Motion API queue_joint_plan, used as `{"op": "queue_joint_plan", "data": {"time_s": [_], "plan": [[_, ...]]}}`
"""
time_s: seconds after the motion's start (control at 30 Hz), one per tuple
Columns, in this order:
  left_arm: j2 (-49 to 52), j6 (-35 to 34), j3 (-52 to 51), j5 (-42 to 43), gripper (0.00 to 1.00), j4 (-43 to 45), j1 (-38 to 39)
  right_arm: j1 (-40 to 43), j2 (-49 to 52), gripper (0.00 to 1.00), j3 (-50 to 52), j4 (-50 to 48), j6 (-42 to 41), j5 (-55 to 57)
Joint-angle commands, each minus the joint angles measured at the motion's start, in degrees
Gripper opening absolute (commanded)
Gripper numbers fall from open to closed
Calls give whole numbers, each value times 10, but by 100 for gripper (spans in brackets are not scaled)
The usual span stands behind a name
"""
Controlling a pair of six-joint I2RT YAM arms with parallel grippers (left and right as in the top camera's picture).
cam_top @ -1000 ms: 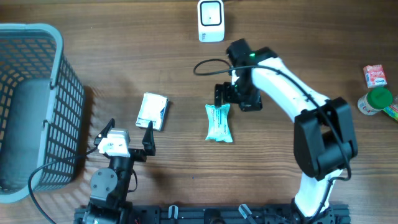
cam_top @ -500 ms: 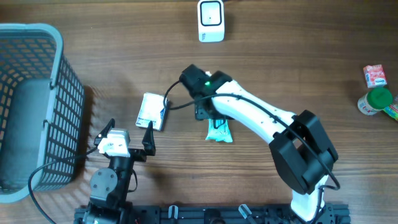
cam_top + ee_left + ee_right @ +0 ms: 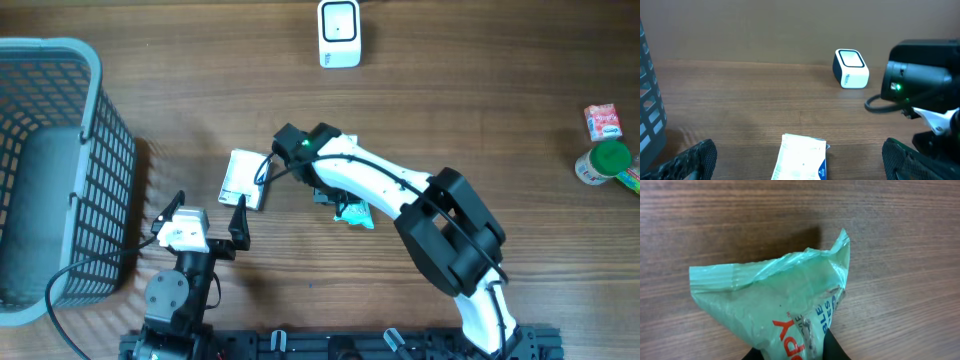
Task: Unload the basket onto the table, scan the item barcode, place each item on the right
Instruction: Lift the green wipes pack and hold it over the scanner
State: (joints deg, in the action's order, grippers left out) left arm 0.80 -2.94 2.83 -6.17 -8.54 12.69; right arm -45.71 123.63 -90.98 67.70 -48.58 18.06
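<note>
R gripper [image 3: 795,352] narrow, pinching green packet [image 3: 775,305]; wrist view shows film bunched btwn dark fingertips [image 3: 837,351], far end of packet fanned out over table [image 3: 900,225]. Overhead: packet at table centre, mostly under R arm, just R of white pouch [image 3: 246,178]. Scanner [image 3: 339,33] at far edge, well apart from packet. L gripper [image 3: 207,215] wide open, holding nothing, near front edge beside basket [image 3: 100,150]. Red pack [image 3: 603,121] & green-lid jar [image 3: 605,160] far R.
</note>
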Motion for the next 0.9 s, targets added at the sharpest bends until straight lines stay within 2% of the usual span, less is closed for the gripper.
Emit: {"op": "queue_joint_plan", "data": {"time_s": [0.0,0.07,0.13,0.23,0.3,0.43,0.57,0.63,0.67,0.87], "plan": [[-4,-5,-4,-3,100,2,2,17,20,4,-106,62,46,-52],[-4,-5,-4,-3,100,2,2,45,12,4,-175,84,164,-171],[-4,-5,-4,-3,100,2,2,105,1,4,-209,79,294,-393],[-4,-5,-4,-3,100,2,2,184,3,4,-195,67,417,-665],[-4,-5,-4,-3,100,2,2,229,3,4,-185,67,458,-796],[-4,-5,-4,-3,100,2,2,279,3,4,-185,17,446,-949],[-4,-5,-4,-3,100,2,2,283,7,4,-181,-43,298,-1032],[-4,-5,-4,-3,100,2,2,283,7,4,-181,-55,199,-1033],[-4,-5,-4,-3,100,2,2,283,7,4,-181,-55,175,-1033],[-4,-5,-4,-3,100,2,2,283,7,4,-181,-55,151,-1110]]}}
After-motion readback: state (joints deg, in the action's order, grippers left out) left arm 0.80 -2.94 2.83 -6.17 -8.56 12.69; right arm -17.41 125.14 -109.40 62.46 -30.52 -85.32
